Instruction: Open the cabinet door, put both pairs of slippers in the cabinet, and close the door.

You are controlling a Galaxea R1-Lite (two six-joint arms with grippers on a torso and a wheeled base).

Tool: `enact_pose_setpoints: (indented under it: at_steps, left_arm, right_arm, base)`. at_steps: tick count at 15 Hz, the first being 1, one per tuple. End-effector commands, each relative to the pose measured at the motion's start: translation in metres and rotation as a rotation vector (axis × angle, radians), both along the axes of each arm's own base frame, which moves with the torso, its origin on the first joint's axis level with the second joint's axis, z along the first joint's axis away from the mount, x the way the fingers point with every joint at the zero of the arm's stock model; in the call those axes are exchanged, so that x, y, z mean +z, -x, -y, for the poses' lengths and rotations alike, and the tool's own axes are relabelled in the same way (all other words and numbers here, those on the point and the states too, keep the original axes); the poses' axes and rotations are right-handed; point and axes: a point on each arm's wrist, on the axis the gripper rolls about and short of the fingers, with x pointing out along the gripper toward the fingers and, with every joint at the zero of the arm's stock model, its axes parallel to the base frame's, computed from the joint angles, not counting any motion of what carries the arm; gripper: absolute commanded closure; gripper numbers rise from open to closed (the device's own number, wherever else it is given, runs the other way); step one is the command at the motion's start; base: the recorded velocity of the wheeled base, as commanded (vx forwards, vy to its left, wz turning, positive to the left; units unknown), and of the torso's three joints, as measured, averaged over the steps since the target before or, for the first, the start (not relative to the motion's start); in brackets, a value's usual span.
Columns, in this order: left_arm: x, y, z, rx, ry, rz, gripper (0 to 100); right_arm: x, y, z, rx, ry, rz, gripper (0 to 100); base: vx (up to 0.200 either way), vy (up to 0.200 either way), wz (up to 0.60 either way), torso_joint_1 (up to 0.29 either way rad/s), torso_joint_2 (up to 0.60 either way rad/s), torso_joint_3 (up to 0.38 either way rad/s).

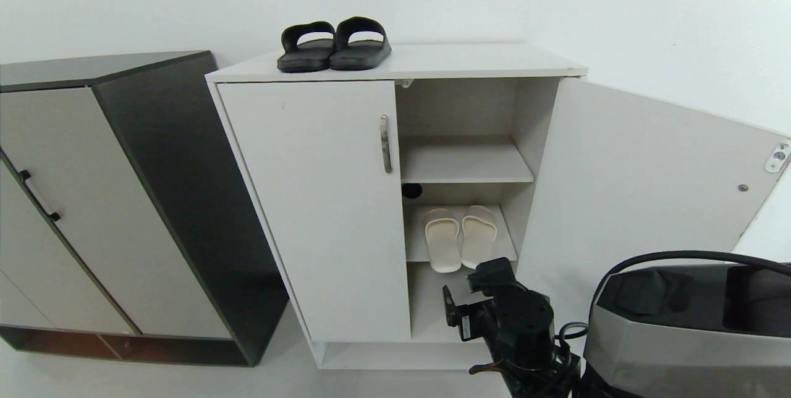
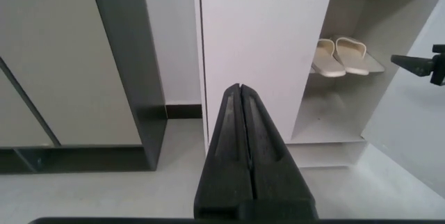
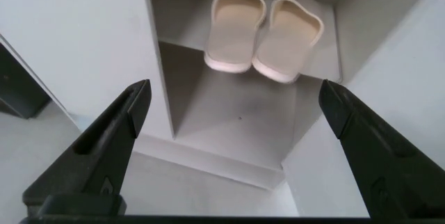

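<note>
The right tool (image 1: 468, 292), fingers spread wide, hangs before the cabinet (image 1: 469, 61), just below the white slippers (image 1: 460, 237) paired on its lower shelf. The black slippers (image 1: 334, 46) sit on the cabinet top. The right door (image 1: 636, 188) stands open. The left tool (image 2: 240, 95) is pressed together.

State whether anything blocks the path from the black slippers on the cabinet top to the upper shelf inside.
Nothing visible does: the right door stands open, the upper shelf looks bare, and the black slippers lie free on top.
</note>
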Motion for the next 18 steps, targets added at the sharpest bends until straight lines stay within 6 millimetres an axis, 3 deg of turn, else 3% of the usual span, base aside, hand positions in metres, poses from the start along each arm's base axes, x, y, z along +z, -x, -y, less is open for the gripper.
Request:
enact_pose_setpoints:
  at_steps: [1, 16, 18]
  left_arm:
    - [0.0, -0.0001, 0.0, 0.001, 0.001, -0.001, 100]
    - [0.0, -0.0001, -0.0001, 0.006, 0.005, -0.001, 100]
    - [0.0, -0.0001, -0.0001, 0.004, 0.005, -0.001, 100]
  right_arm:
    - [-0.0032, 0.0013, 0.0006, 0.002, 0.006, -0.005, 0]
    - [-0.0044, 0.0075, 0.0075, -0.001, 0.006, 0.009, 0]
    - [-0.0044, 0.0071, 0.0079, -0.001, 0.006, 0.009, 0]
  base:
    - [0.0, 0.2, 0.0, 0.002, 0.0, 0.007]
    - [0.0, 0.2, 0.0, 0.003, 0.0, 0.001]
    - [0.0, 0.0, 0.0, 0.0, 0.0, 0.0]
